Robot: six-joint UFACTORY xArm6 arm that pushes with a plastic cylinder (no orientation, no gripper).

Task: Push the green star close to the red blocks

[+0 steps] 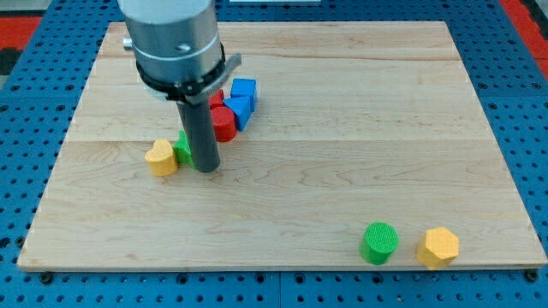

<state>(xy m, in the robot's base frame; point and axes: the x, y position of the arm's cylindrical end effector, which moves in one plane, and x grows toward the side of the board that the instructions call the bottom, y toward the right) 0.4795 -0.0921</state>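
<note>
My tip (205,168) rests on the board at the view's left of centre. The green star (182,149) lies just to the left of the rod, touching or nearly touching it, and is mostly hidden by it. Two red blocks (223,123) sit just up and right of the rod, partly hidden; their shapes are unclear. The green star is about a rod's width from the nearer red block.
A yellow block (160,158) lies left of the green star, touching it. Two blue blocks (241,99) sit right of the red ones. A green cylinder (379,242) and a yellow hexagon (438,247) lie near the bottom right edge.
</note>
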